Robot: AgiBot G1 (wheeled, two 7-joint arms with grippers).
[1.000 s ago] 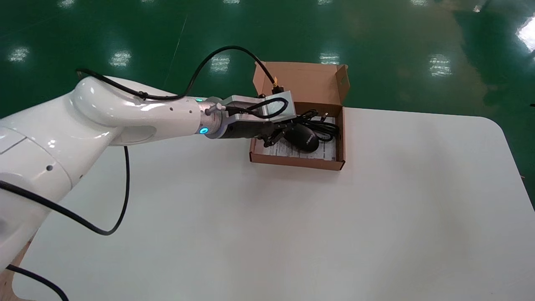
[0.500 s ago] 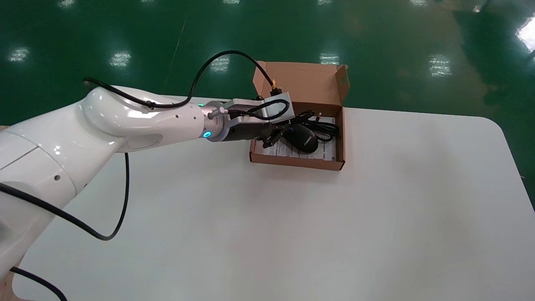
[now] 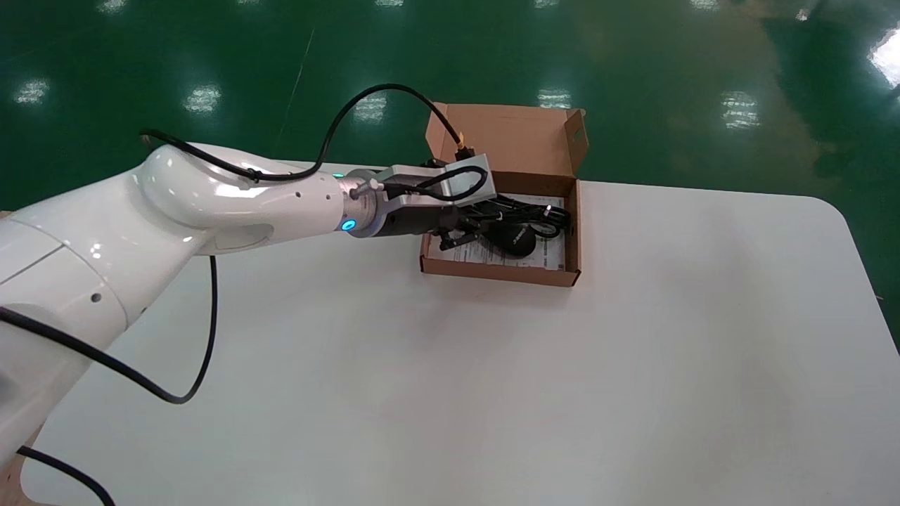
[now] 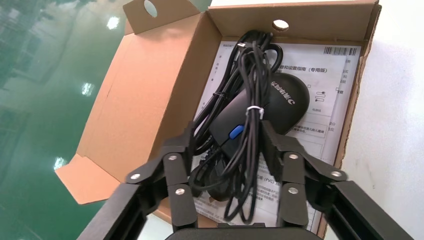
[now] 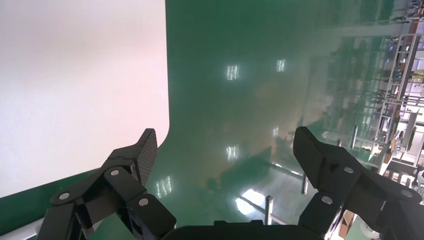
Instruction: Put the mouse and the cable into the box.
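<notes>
An open brown cardboard box point(image 3: 503, 273) stands at the table's far edge, its lid point(image 3: 517, 140) upright. Inside, on a printed leaflet point(image 4: 330, 65), lies a black mouse point(image 3: 515, 237) point(image 4: 287, 97). The tied black cable point(image 3: 534, 214) point(image 4: 252, 75) is draped over the mouse, and its loops reach back between the fingers. My left gripper point(image 3: 472, 223) point(image 4: 227, 134) hovers over the box's left part, open, with its fingers on either side of the cable bundle and not pressing it. My right gripper point(image 5: 225, 145) is open and empty, out past the table edge.
The white table point(image 3: 492, 393) stretches wide in front of the box and to its right. Green floor point(image 3: 633, 70) lies beyond the far edge. The left arm's own black hose point(image 3: 380, 95) arches above the wrist.
The left arm stayed about where it was, and its gripper opened a little. The cable bundle shifted and now lies across the mouse, its plug end farther right in the box.
</notes>
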